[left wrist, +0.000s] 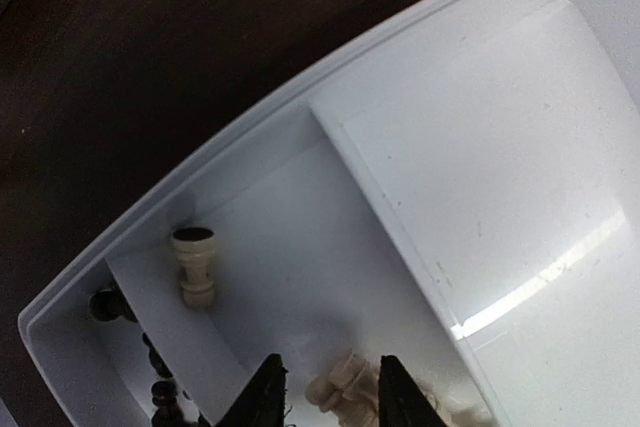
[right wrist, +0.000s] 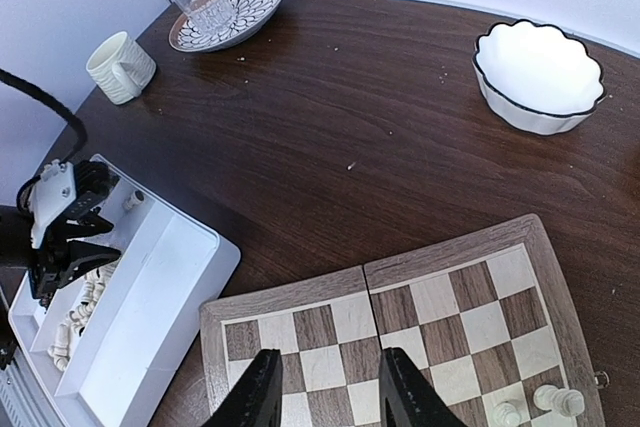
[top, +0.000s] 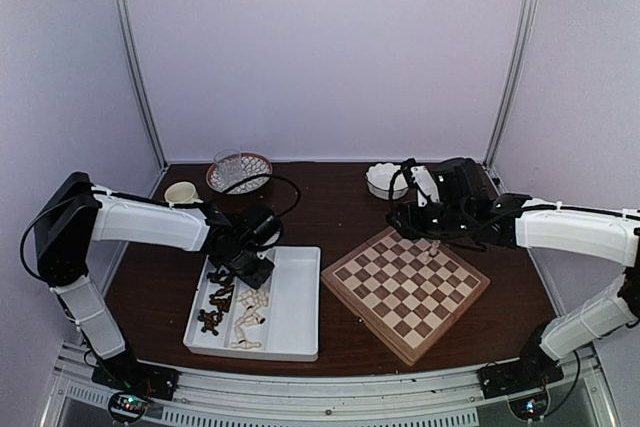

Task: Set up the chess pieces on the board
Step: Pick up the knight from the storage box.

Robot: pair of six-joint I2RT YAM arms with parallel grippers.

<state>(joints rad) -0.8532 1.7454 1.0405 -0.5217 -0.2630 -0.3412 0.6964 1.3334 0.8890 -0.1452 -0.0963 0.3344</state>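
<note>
Although two cream chess pieces [right wrist: 560, 402] already stand on the board [top: 405, 292], close to its far edge, the setup has by my reading barely begun: every other square in view is bare. The rest of the set lies in the white tray [top: 295, 312], left of the board on the counter [top: 330, 207]. There are dark pieces [top: 215, 297] in its left compartment and cream ones in the narrow middle one, while the wide right compartment holds none.

The left tool [left wrist: 330, 377] hangs low over the middle compartment with its fingers either side of a lying cream piece [left wrist: 342, 387]. Whether they pinch it or merely flank it I cannot tell. The right tool [right wrist: 328, 372] hovers above the far part of the board, fingers apart with nothing between them and bare squares showing through the gap. So nearly all the cream men and every dark one are left to carry over and stand up.

From above, the heap in the tray is too small to count or to sort by type, and the left arm covers the tray's far end. The left wrist view cuts the flanked piece off at the bottom edge, so its kind is unclear. The right wrist view cuts off the board's near half, though the top view shows it bare.
</note>
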